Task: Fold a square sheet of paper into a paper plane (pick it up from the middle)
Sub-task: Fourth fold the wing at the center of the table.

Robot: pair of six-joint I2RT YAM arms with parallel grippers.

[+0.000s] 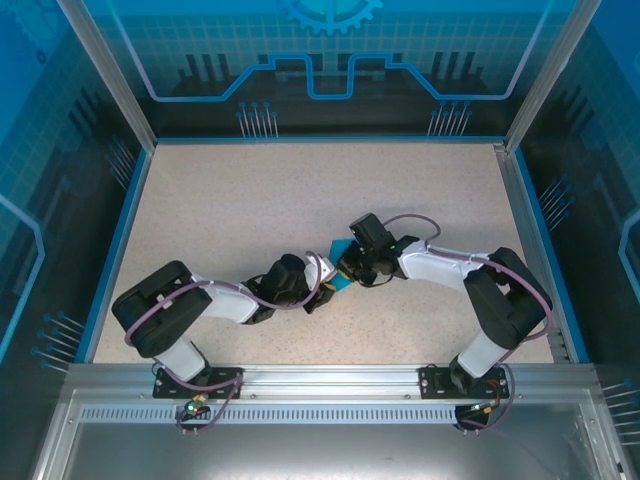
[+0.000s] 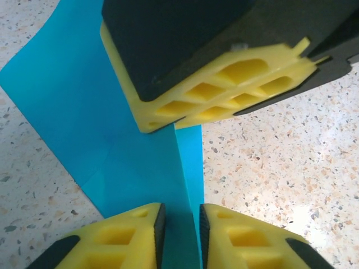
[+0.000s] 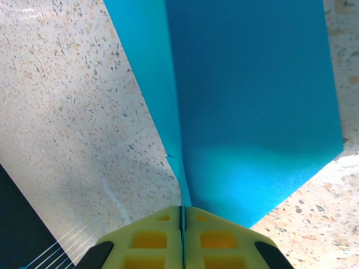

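Likely creasing step: right pincer [image 3: 182,210] clamped on square sheet of paper [image 3: 252,112] — left pincer [image 2: 180,210], at 6 o'clock in left wrist view, a slit apart astride the fold. Next: pinch it.

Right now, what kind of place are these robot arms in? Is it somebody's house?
Not a house. It is most likely a robot lab booth. The left arm and right arm are bolted to a metal rail, and blue walls printed with a gear pattern fence in the speckled table.
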